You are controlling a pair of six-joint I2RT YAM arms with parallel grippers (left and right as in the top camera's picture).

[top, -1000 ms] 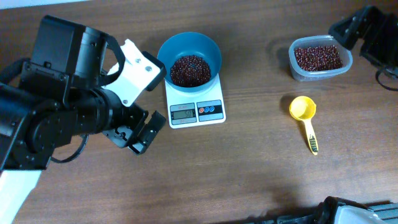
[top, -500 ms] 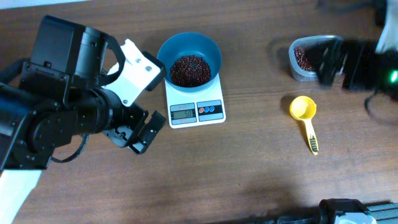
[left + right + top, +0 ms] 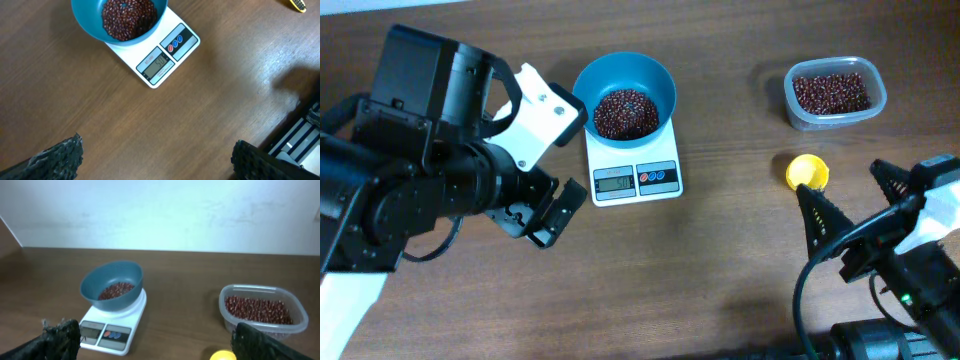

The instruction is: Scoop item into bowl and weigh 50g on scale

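Teal-blue round plastic bowl (image 3: 660, 82) of glossy red-brown beans (image 3: 625, 112) sits on the flat white rectangular scale (image 3: 670, 150) overhead. Left wrist view: left gripper (image 3: 157, 149) fingers spread wide. Right wrist view: right gripper (image 3: 156, 327) likewise apart.

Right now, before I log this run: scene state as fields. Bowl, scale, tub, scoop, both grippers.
bowl: teal, upright on the scale
beans: a heap in the bowl's bottom; more in the tub
scale: white, display appears to read 50
tub: clear, far right on the table, apart from the scale
scoop: yellow, on the table in front of the tub; cup shows no beans, handle hidden by the right gripper
left gripper: open, empty, left of the scale
right gripper: open, empty, over the scoop's handle
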